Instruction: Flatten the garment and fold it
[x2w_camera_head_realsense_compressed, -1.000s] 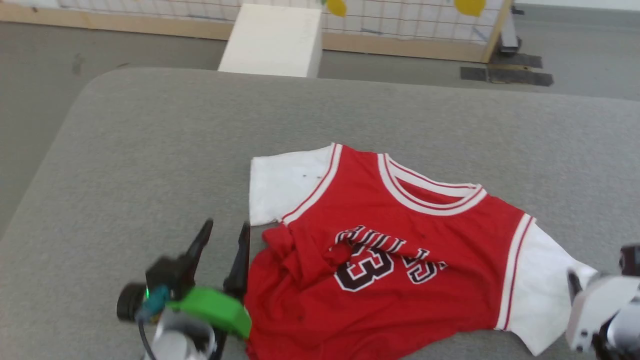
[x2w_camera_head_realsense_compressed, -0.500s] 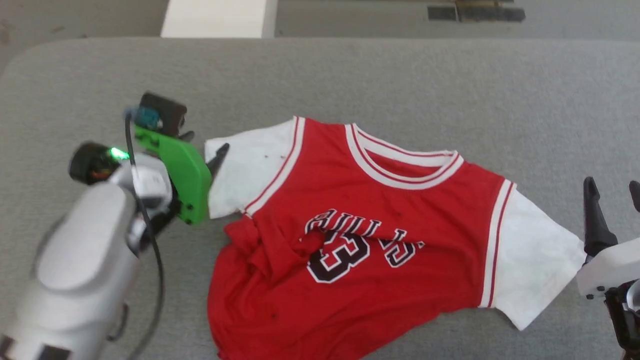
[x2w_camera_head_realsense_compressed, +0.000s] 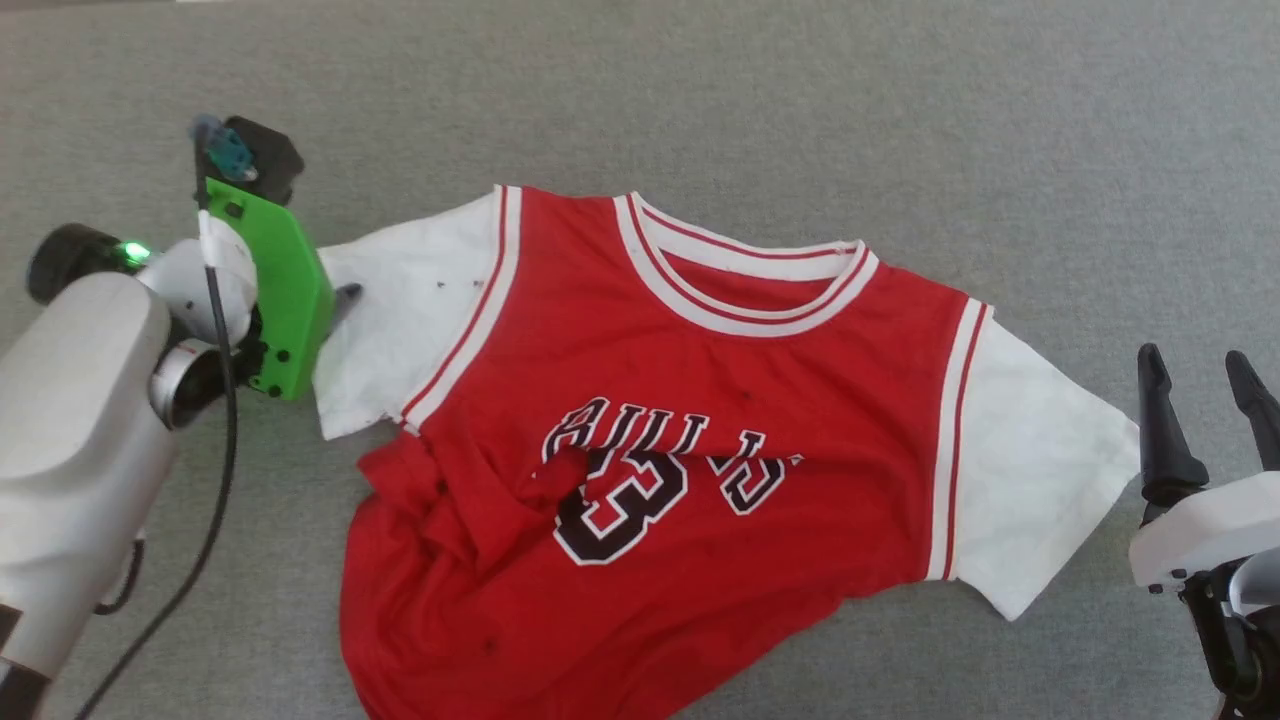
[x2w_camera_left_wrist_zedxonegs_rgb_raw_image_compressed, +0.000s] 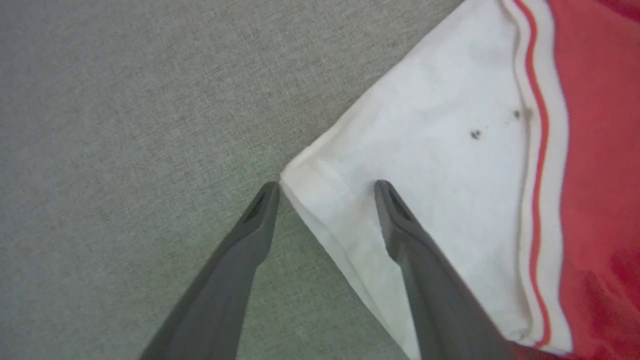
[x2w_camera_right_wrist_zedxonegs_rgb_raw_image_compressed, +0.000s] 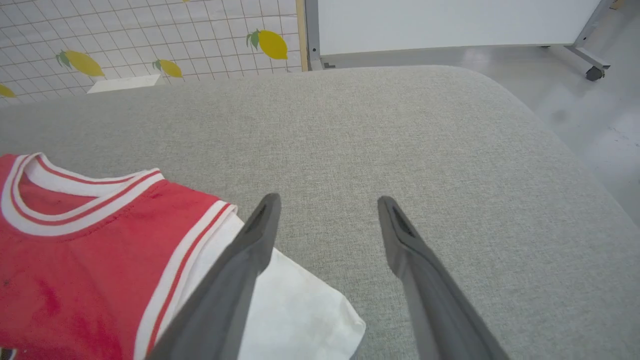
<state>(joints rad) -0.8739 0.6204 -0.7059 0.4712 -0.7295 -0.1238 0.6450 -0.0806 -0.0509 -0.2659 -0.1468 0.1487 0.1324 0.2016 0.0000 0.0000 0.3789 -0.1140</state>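
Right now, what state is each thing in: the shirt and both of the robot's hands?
garment, lying front up, unfolded, not flat: fabric bunched across the lettering and down its lower left side.
left hand, open, fingers straddling the corner of the white sleeve, gripping nothing.
right hand, open, empty, just off the edge of the other sleeve.
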